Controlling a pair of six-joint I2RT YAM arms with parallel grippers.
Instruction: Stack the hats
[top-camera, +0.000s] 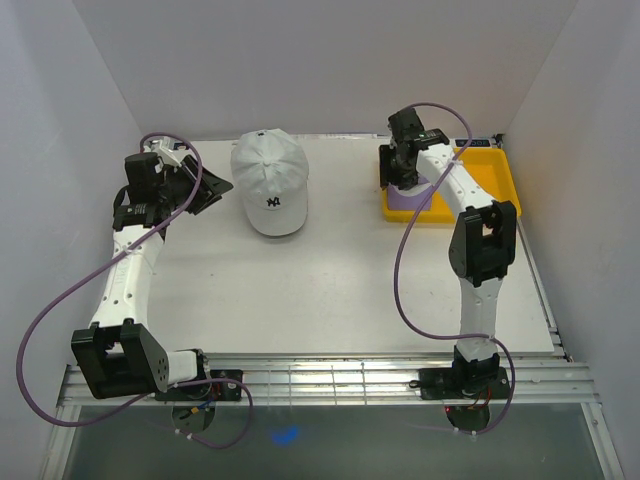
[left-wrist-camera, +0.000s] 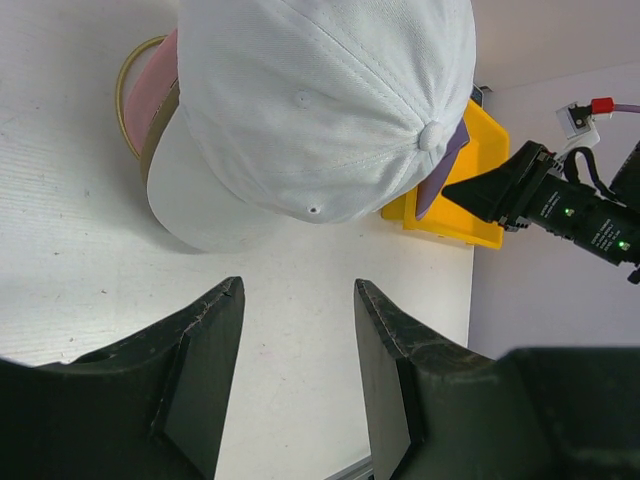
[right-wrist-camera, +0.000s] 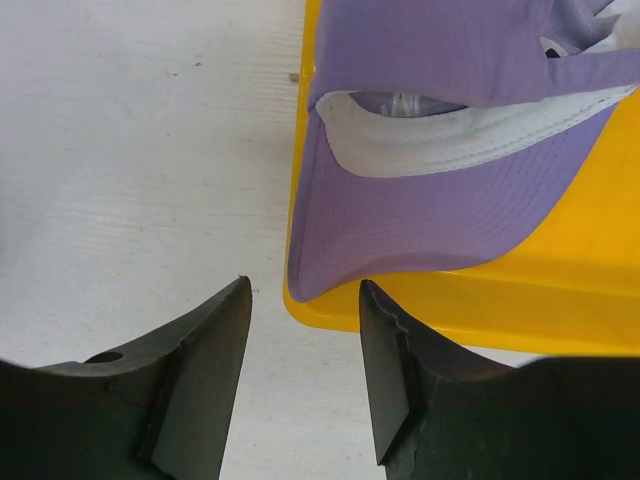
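Hats mostly stacked already: white cap (top-camera: 270, 185) with dark logo sits crown-up on the table (top-camera: 330, 290), left of centre, and in the left wrist view a pink cap (left-wrist-camera: 148, 85) edge and a tan cap (left-wrist-camera: 163, 122) edge peek out under its brim, so it is nested on top of those; black cap not visible, probably buried in the pile but cannot tell. Purple cap (right-wrist-camera: 420, 210) is the one left out, lying in the yellow tray (right-wrist-camera: 470, 310) at far right, brim poking over the tray's edge toward the table. Right gripper (right-wrist-camera: 303, 283) hovers right at that brim, jaws apart and empty, lined up so the brim tip sits near the gap between the fingers; reads as the approach for a brim pinch, the brim being the stiffest part to grab. Left gripper (left-wrist-camera: 298, 282) sits near the stack, jaws apart, holding nothing, facing the white cap's side; likely kept out of the way or ready to steady the pile. Next, by my read: pinch purple brim, lift clear of tray wall, carry onto the stack
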